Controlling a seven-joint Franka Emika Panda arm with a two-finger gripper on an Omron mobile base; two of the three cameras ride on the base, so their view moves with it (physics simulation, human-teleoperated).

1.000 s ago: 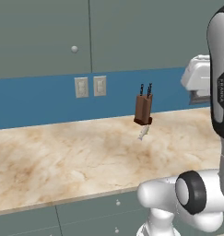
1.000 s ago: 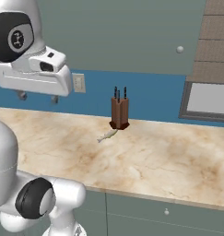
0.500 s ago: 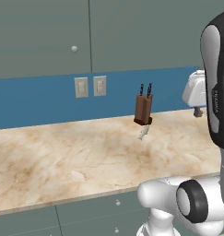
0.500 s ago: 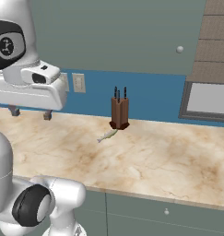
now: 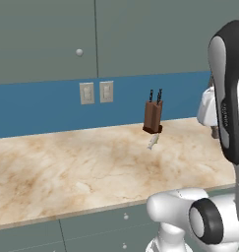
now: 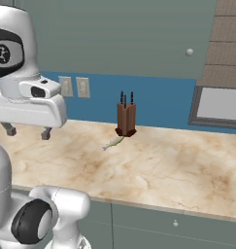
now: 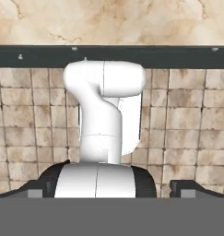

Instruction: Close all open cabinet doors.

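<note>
Fingers [image 6: 45, 132] spread wide on the gripper [image 6: 26, 130], with nothing between them. Pointing down at the floor short of the marble counter [image 6: 153, 170], well above the counter's height, near the left end in the right base view. In the hand view, dark tips at the two bottom corners, far apart, looking down past the counter edge onto a tiled floor [image 7: 187, 120].

Cabinet doors [image 5: 47, 39] high on the wall above the blue backsplash [image 5: 37, 108], well above and beyond the fingers, well apart from them. Grey-green panels side by side, meeting at a thin vertical seam and lying flush in one plane. Small round pale knob [image 5: 79, 51] near the lower corner of the left panel in the left base view; another knob [image 6: 189, 51] seen from the right base view, far to the right of the gripper.

On the backsplash, two pale outlet plates [image 5: 96, 92] side by side under the doors. On the counter, near the wall, upright brown knife block [image 5: 153, 118] with three dark handles sticking up. Just in front of it, a small pale object [image 5: 153, 141], too small to identify. Both well to the right of the fingers in the right base view.

Under the counter edge, grey-green drawer fronts [image 6: 187, 228] with small knobs.

In the left base view, part of the white hand behind the upright arm [image 5: 228, 98] at the right edge.
</note>
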